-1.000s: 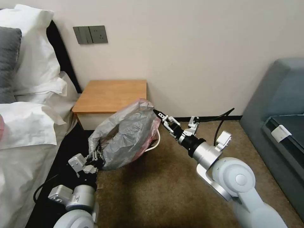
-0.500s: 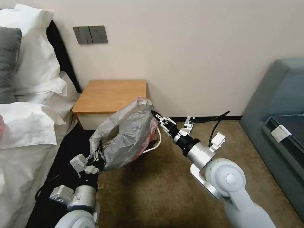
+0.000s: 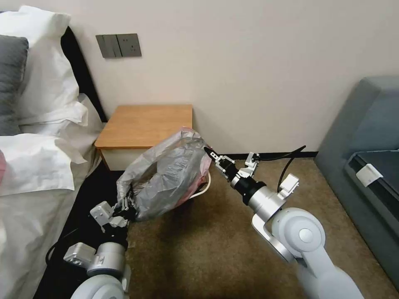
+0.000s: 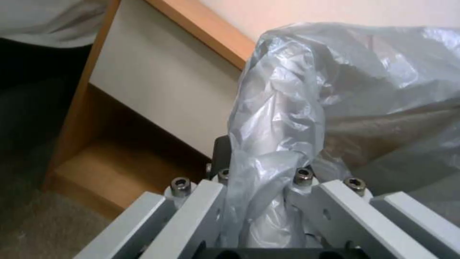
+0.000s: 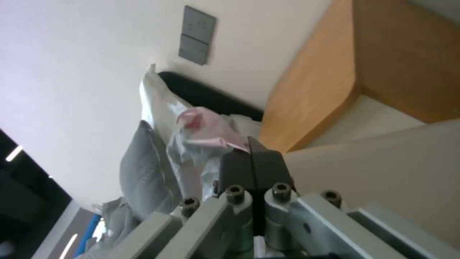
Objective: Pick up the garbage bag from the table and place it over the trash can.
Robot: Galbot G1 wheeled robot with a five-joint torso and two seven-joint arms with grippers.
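A bedroom, by its furnishings: a bed (image 3: pixel 29 166) with white sheets and pillows (image 3: pixel 41 62) stands against the wall, a wooden nightstand (image 3: pixel 145 124) just beside it, wall switches (image 3: pixel 118 45) above the nightstand, brown carpet (image 3: pixel 208 241) underfoot, a grey sofa (image 3: pixel 365 137) well apart from the bed.

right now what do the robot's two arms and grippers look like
Both arms have glossy white rounded shells with brushed silver cylindrical wrist sections. The right gripper has slim black tips on silver-grey linkages with hex bolts; a black collar, small white clip-on blocks and a looping black cable sit behind it. The left gripper has the same silver linkage and a white block, with a black cable alongside.
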